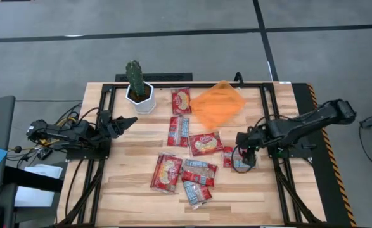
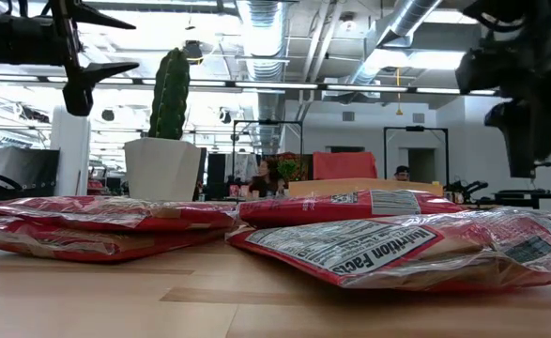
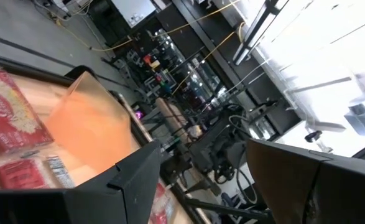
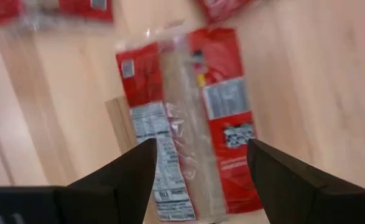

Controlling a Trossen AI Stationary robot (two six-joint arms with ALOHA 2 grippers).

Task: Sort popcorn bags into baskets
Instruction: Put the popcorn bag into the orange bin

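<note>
Popcorn bags [image 1: 187, 166] scattered near basket [image 1: 218, 104], none inside.

The left gripper [image 3: 222, 177] shows as two dark fingers [image 3: 135, 180], and its jaws stand wide apart with nothing between them. Past them lies the bright orange tray [image 3: 98, 121] on the pale wooden worktop [image 3: 20, 87]. A red popcorn bag with a cream centre panel [image 3: 11, 112] lies just beside the tray, and another red packet [image 3: 30, 173] lies nearer the fingers. Beyond the worktop's edge the other arm's dark frame [image 3: 222, 146] and loose cables show, with bright windows behind.
</note>
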